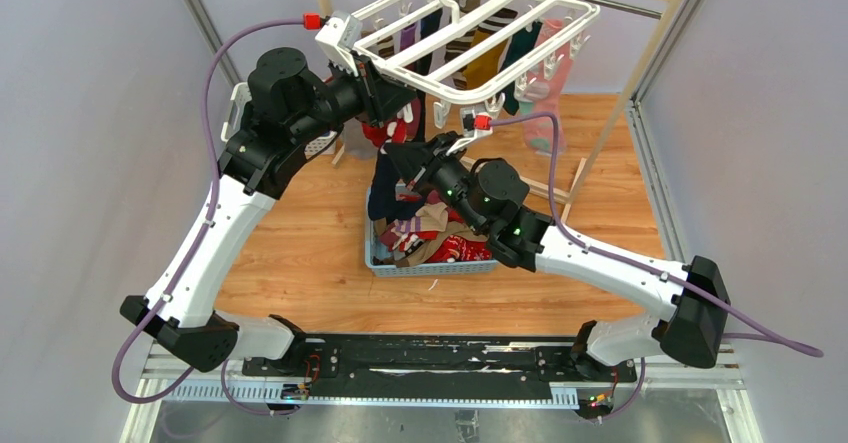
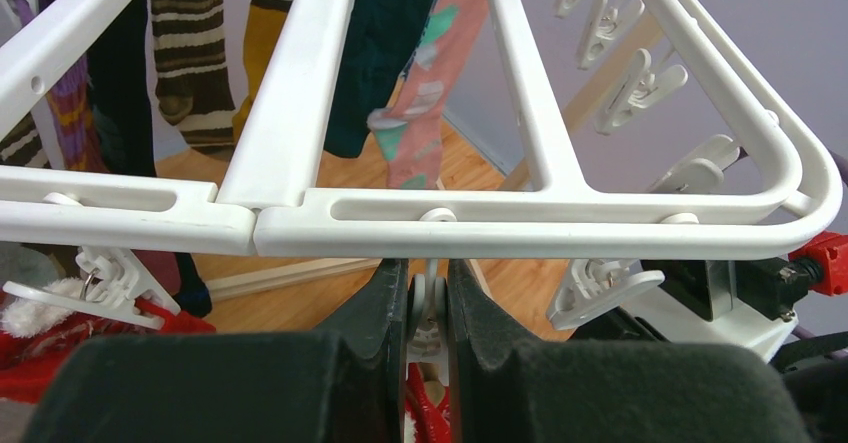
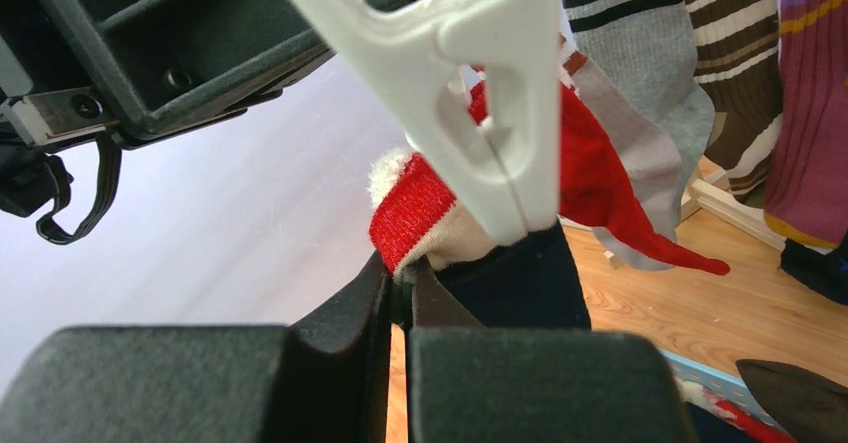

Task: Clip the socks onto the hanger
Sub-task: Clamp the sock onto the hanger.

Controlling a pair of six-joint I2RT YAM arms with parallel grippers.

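Right wrist: sock (image 3: pixel 425 218) at tip of clip (image 3: pixel 500 113)

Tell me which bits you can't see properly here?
Left wrist view: the clip under the hanger; the left end effector squeezing it covers its lower end.
Right wrist view: the navy sock; the right end effector pinching it hides the rest.
Top view: left end effector's tips, under the hanger; basket partly under the right arm.
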